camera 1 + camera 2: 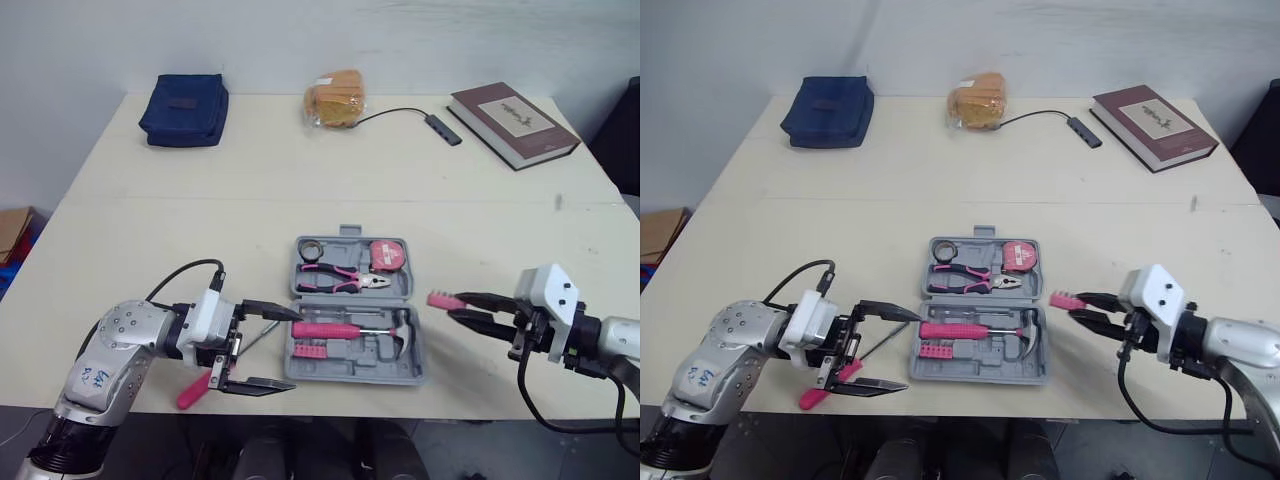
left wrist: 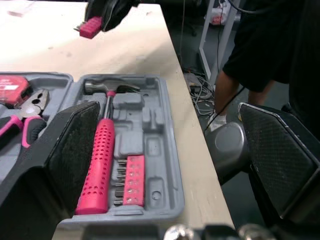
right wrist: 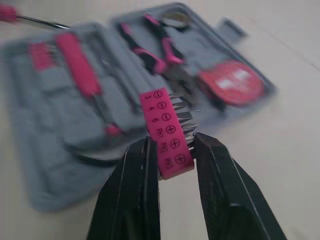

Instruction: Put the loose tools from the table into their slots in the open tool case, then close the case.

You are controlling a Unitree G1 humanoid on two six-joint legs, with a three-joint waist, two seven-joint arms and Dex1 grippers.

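Beige surface is carrying the open tool case [image 1: 365, 352], and we are pinching the pink bit strip [image 1: 445, 299] in our right tool [image 1: 456, 306], just right of it, strip pointing leftward at the case.

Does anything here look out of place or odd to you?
Yes. A pink screwdriver lies loose beside the open left fingers, outside the tool case, and the right fingers hold a pink bit holder short of it.
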